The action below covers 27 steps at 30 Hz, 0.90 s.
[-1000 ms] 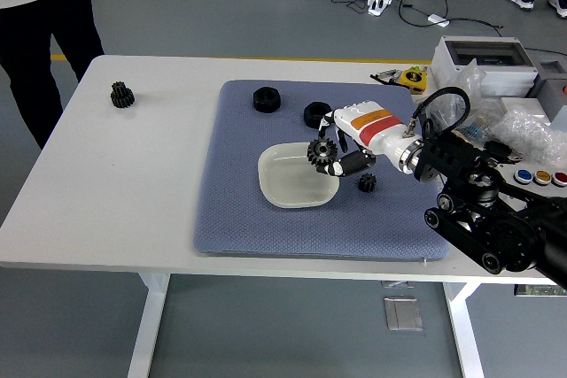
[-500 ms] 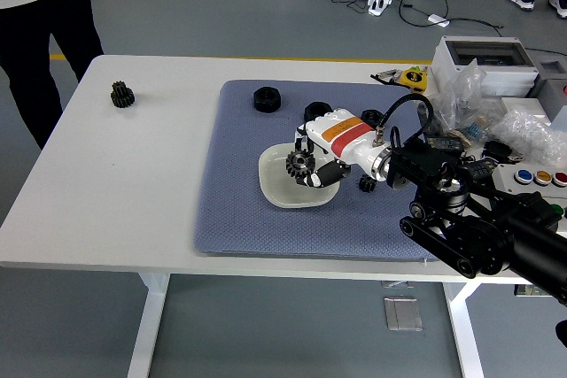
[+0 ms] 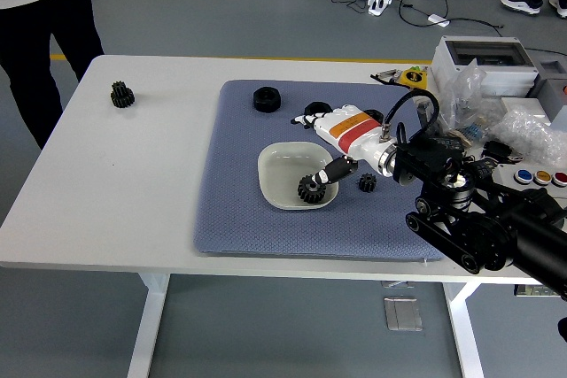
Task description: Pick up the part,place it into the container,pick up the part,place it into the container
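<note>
The right hand, white with an orange and red band, reaches in from the right over the blue-grey mat on the white counter. Its fingers are spread and hold nothing; one of them touches, or nearly touches, the black gear, though the view is too coarse to say which. That gear lies inside the white container, at its near right corner against the rim. The container sits near the middle of the mat.

A smaller black gear lies on the mat just right of the container, below the robot's wrist. A black ring-shaped part rests at the mat's far edge, and another dark part is mostly hidden behind the hand. A further black gear stands on the bare counter far to the left, well apart from the mat.

A person in dark trousers stands at the counter's far left corner. Boxes and plastic bags crowd the right end of the counter.
</note>
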{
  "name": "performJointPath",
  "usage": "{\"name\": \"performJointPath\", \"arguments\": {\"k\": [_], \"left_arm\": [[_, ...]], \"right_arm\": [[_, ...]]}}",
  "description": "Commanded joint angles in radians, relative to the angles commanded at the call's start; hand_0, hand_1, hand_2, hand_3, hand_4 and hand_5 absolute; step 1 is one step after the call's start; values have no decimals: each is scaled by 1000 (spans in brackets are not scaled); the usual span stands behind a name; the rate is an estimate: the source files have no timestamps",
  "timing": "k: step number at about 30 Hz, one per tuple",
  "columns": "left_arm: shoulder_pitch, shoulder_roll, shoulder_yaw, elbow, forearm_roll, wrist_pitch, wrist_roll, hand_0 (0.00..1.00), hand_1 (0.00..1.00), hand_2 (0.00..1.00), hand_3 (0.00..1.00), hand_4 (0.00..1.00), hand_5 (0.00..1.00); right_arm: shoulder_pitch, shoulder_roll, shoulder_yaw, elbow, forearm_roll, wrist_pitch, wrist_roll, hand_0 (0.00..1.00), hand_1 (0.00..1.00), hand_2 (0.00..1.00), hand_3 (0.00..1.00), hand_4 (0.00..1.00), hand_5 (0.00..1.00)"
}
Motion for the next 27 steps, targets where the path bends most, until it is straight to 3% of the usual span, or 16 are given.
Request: {"name": "performJointPath", "arguments": {"k": [4, 5, 11, 12, 23, 24, 27], "left_arm": [[1, 0, 1, 1, -4, 0, -1, 631, 631, 620, 563, 634, 555], [2, 0, 2, 1, -6, 0, -1, 631, 631, 620, 563, 634, 555], [5, -1, 1, 2, -8, 0, -2, 631, 631, 620, 563, 634, 555], [5, -1, 0, 2, -8, 0, -1, 630, 631, 620, 563, 632, 553], [11, -6, -4, 2, -3, 0, 2, 630, 630, 620, 562, 632, 553], [11, -6, -5, 2, -2, 0, 2, 630, 632, 620, 563, 632, 554], [12, -6, -5, 1, -1, 0, 2, 630, 632, 620, 563, 632, 554]], "right_arm": [[-5, -35, 30, 3, -3, 26, 9, 273, 474, 751, 869, 998, 416], [-7, -45, 35, 2, -3, 31, 10, 256, 455, 705, 799, 998, 403], [-25, -88, 34, -14, 15, 58, 15, 256, 455, 705, 799, 998, 403], [-29, -91, 30, -20, 20, 60, 15, 236, 418, 656, 766, 998, 396], [-78, -63, -18, -84, 81, 29, -12, 224, 406, 645, 751, 998, 394], [-80, -61, -21, -89, 87, 25, -14, 204, 391, 587, 646, 982, 388], [-85, -57, -33, -101, 104, 7, -22, 204, 391, 587, 646, 982, 388]]}}
